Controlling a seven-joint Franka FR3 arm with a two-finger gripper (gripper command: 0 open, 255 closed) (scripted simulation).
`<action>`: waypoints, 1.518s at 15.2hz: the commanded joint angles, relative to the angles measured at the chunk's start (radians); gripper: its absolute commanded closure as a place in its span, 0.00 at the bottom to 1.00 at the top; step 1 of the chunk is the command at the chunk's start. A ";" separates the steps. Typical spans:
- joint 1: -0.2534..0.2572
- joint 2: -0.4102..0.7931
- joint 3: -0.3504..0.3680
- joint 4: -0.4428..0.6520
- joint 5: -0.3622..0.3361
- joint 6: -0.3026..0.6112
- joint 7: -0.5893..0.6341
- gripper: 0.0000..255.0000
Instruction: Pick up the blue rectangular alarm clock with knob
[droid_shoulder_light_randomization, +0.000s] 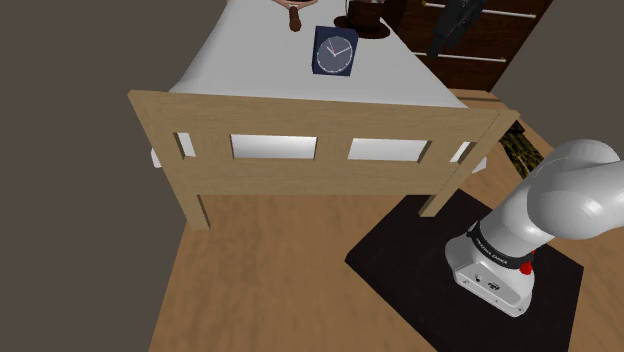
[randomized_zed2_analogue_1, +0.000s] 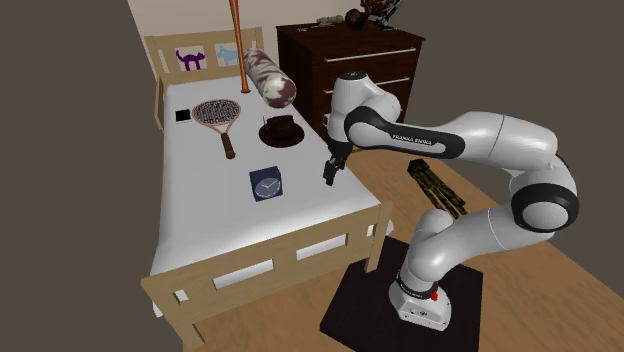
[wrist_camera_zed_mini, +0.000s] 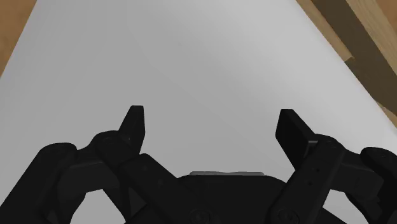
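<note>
Reference landmark: the bed (randomized_zed2_analogue_1: 200, 215). All positions below are given against it.

1. Racket (randomized_zed2_analogue_1: 218, 118): lies flat on the bed, toward the headboard end. It is not part of the task.
2. Alarm clock (randomized_zed2_analogue_1: 266, 184): stands on the bed's white top, between the middle of the bed and the footboard (droid_shoulder_light_randomization: 300, 112), apart from the other items. It is a dark blue, near-square box. In the shoulder view the alarm clock (droid_shoulder_light_randomization: 334, 51) turns its dial with pale hands toward the footboard. The knob cannot be made out.
3. Hat (randomized_zed2_analogue_1: 282, 130): a dark brimmed hat on the bed, on the headboard side of the clock.
4. Gripper (randomized_zed2_analogue_1: 329, 176): hangs above the bed's edge on the arm's side, pointing down. In the wrist view the gripper (wrist_camera_zed_mini: 213, 122) is released, its fingers (wrist_camera_zed_mini: 135, 119) standing wide apart over bare white bed surface with nothing between them.

Handling assessment (judgement):
- The clock is probably light and stiff, with smooth, hard faces that may slip under the pads.
- The dial cover may be fragile, so do not press on it.
- The bed surface is probably soft, and a sideways nudge may tip the clock over.
- Recommended hold: descend from above and close across the two plain side walls, low enough to clamp the body rather than the top edge.
</note>
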 joint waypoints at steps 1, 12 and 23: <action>0.000 0.000 0.000 0.000 0.000 0.000 0.000 0.00; 0.118 0.468 -0.054 0.382 0.011 0.041 -0.357 0.00; 0.165 0.740 -0.036 0.624 0.035 0.042 -0.561 0.00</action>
